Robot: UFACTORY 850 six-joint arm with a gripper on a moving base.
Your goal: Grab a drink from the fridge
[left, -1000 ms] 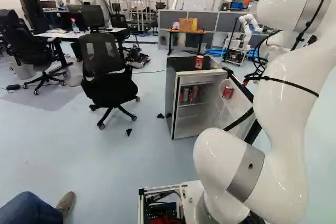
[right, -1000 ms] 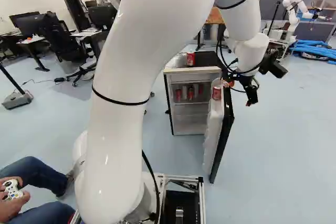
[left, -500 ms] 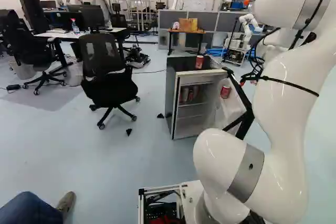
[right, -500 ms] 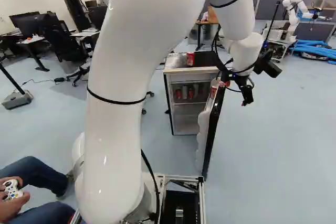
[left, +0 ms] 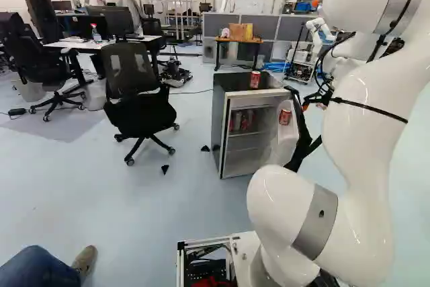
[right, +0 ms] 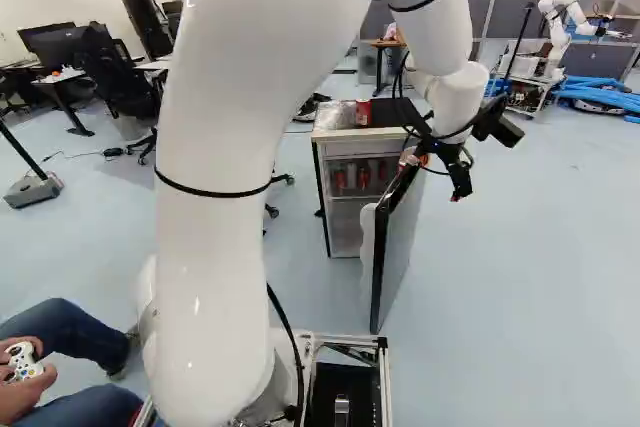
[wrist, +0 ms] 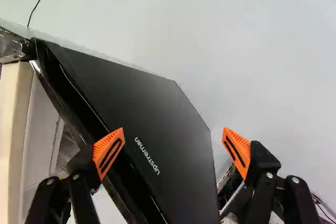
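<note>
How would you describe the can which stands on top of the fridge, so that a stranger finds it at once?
Find the small fridge with its door open. On its dark top stands one red can. The other cans are lower, inside the fridge or in its door.

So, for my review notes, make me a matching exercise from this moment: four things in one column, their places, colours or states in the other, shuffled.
Things
1. Can on top of the fridge
2. Fridge door
3. End effector
4. Office chair nearest the fridge

Descriptions
A. Fingers apart, orange pads
B. At the left of the fridge in the left base view
C. Red, upright
D. Standing open, black on its outer face

Right pairs
1-C: the can on the fridge
2-D: the door
3-A: the end effector
4-B: the office chair
</note>
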